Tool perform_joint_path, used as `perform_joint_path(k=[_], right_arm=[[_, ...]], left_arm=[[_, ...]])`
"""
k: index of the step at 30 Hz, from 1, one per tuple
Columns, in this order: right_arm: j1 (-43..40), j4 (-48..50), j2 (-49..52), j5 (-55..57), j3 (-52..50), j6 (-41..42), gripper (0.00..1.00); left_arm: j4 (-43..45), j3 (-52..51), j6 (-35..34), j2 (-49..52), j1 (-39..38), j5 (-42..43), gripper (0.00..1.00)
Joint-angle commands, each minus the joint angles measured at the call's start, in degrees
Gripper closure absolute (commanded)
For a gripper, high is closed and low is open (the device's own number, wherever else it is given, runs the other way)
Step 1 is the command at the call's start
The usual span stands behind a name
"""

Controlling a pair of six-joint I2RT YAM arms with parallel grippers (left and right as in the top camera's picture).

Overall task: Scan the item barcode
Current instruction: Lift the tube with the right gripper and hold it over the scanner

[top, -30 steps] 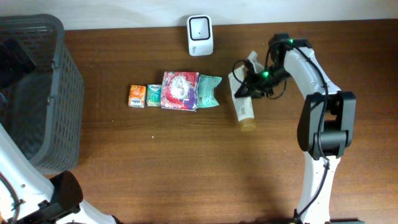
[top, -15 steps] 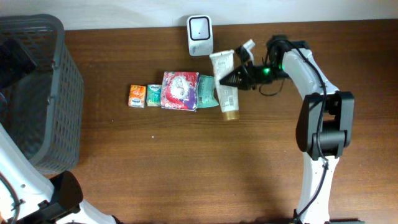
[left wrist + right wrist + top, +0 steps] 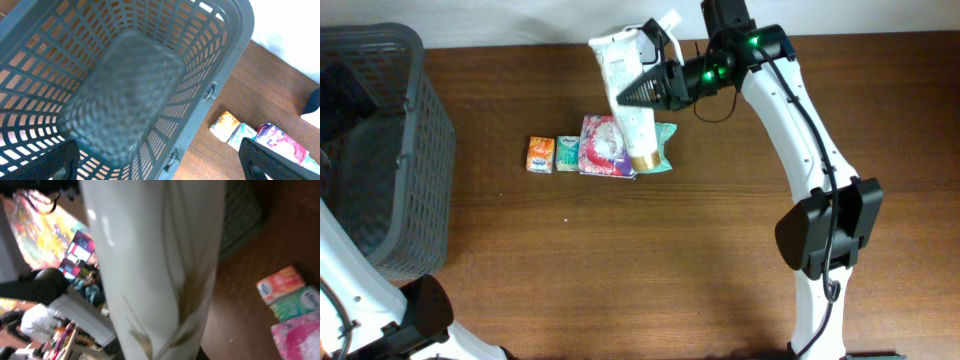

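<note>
A white tube with a tan cap [image 3: 628, 95] hangs tilted above the table's far middle, cap toward me, with my right gripper [image 3: 638, 92] shut on its upper half. In the right wrist view the tube [image 3: 160, 255] fills the frame, and no barcode shows on the side I see. The white scanner that stood at the far edge is hidden under the tube. My left gripper [image 3: 160, 162] hangs open over the grey basket [image 3: 220, 70], its fingers [image 3: 45, 162] wide apart and holding nothing.
A row of packets lies left of centre: orange [image 3: 540, 154], green [image 3: 567, 153], a red-pink pack [image 3: 605, 146] and a teal one [image 3: 665, 150] partly under the tube's cap. The grey basket [image 3: 415, 150] fills the left side.
My right arm has lifted the tube off the table and carried it left and toward the far edge, so it now covers the scanner. The left gripper has not moved.
</note>
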Motion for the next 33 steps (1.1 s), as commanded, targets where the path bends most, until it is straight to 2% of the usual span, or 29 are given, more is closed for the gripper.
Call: perform_joint_path(k=[1,4,8,9,13,18,33], right_arm=[[0.11,5.09,-2.1,3.56,1.25,20.35,0.96],[0.2,7.69,-2.1,8.76,1.25,28.57,0.96],[0.61,11.41,-2.1,8.79,1.25,28.79,0.96],[0.63,13.05,-2.1,8.72,1.25,27.17,0.96],[0.63,13.46,-2.03,5.2,1.18,10.12,0.96],[0.52,13.53,-2.03,-0.94,1.18,1.51,0.96],[0.48,12.98,-1.99,-0.66,1.11,0.92,0.96]], left_arm=[[-0.04,-0.13,-0.35,0.02,0.22,0.24,0.01],[-0.04,-0.11,-0.35,0.02,0.22,0.24,0.01],[-0.04,-0.11,-0.35,0.04,0.22,0.24,0.01],[-0.04,-0.11,-0.35,0.04,0.22,0.24,0.01],[-0.04,-0.13,-0.35,0.04,0.22,0.24,0.01],[-0.04,-0.11,-0.35,0.04,0.22,0.24,0.01],[-0.04,-0.11,-0.35,0.02,0.22,0.24,0.01]])
